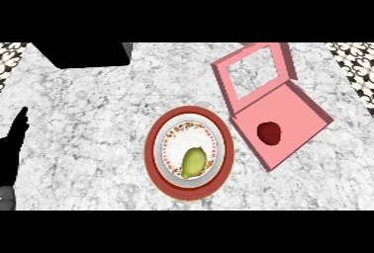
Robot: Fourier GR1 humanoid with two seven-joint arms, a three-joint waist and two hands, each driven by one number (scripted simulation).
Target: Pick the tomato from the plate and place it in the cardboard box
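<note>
A red tomato [269, 133] lies inside a pink box [292, 106] with its lid open, right of a red-rimmed plate [223, 148] holding a green fruit [193, 162]. The left hand [15, 136] rests at the left edge, fingers straight, empty. The right hand is unseen. Closing the lid carelessly might shift the box.

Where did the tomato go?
In the head view, the tomato lies inside the pink box at the right, beside the plate holding a green fruit.
</note>
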